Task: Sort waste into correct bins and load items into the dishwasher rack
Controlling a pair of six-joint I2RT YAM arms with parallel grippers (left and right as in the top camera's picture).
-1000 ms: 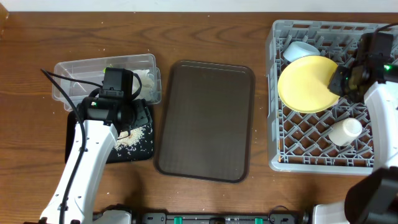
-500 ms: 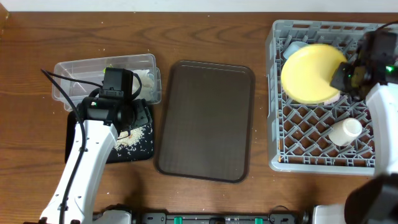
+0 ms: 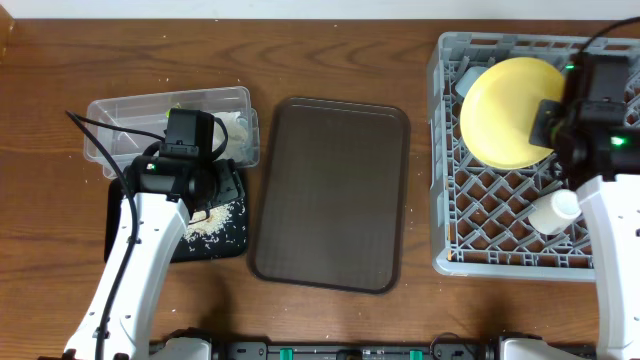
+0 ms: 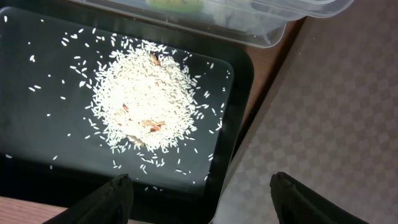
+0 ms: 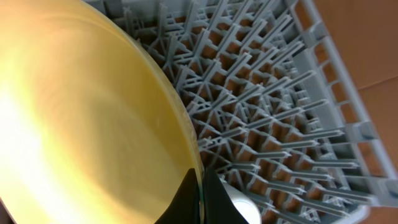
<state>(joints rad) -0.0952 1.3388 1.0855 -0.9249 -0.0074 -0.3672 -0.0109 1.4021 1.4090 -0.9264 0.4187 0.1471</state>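
Pinching the glossy round yellow plate (image 3: 508, 112) are the right fingers (image 5: 214, 202); left fingers (image 4: 112, 202) spread.

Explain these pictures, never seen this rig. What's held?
Two robot arms work at a wooden table. The wide picture is from a fixed camera overhead; the other two are from cameras on each wrist. The right gripper pinches the rim of a yellow plate over the grey dishwasher rack, where a pale cup sits. The left gripper is open, empty, above rice on a black tray. Nearby: a clear tub, a brown tray.
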